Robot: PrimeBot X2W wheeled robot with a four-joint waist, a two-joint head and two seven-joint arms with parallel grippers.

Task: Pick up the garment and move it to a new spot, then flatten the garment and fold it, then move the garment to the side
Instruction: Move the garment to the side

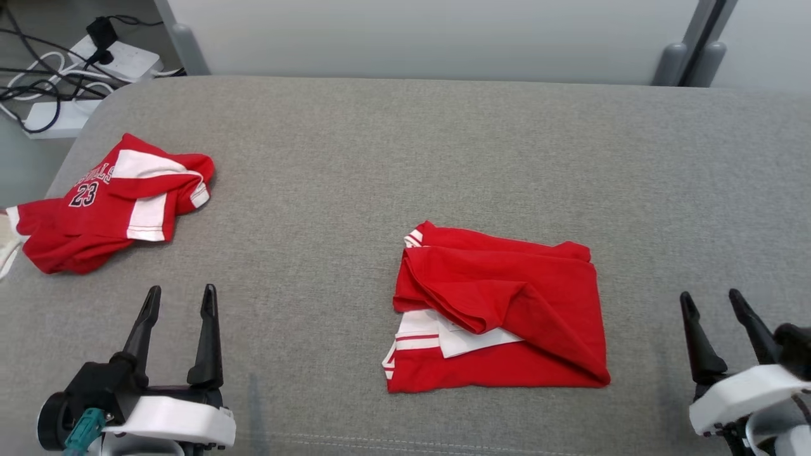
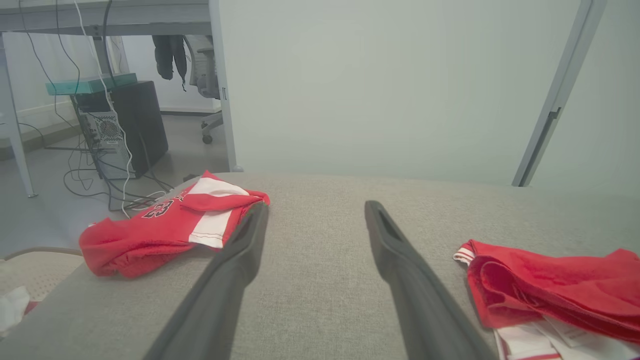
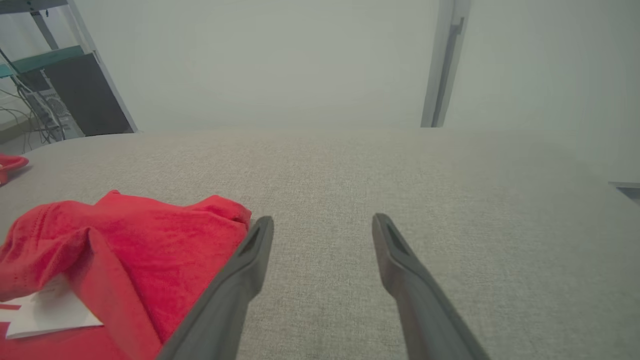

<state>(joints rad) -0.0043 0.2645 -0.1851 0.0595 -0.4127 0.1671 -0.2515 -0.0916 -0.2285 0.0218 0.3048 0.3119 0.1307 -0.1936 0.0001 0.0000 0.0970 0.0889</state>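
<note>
On the grey upholstered surface point(image 1: 405, 158), centre, a little toward the robot's right:

1. Folded red garment point(image 1: 500, 310). Rough rectangle, lying flat. Top layer rumpled, with a diagonal crease running to the near right corner. White panel and red-and-white striped trim show along its left edge. It lies between the two grippers, apart from both. In the left wrist view it sits at lower right point(image 2: 550, 285); in the right wrist view at lower left point(image 3: 125, 260), just beside that gripper's left finger.

2. Red jersey point(image 1: 108, 209). Crumpled heap at the far left edge of the surface, white side panels, the number 23 in dark print. It point(image 2: 150, 235) is well apart from the folded garment. Seen also ahead and left of the left gripper's fingers.

3. Left gripper point(image 1: 181, 289). Near left corner, fingers pointing away from the robot, spread wide, nothing between them point(image 2: 317, 205).

4. Right gripper point(image 1: 709, 294). Near right corner, fingers likewise spread wide with nothing held, bare fabric ahead of them point(image 3: 323, 219).

5. Off the surface, far left on the floor: white power strips point(image 1: 120, 57) with dark cables point(image 1: 31, 82); a computer tower point(image 2: 140, 125) under a desk.
</note>
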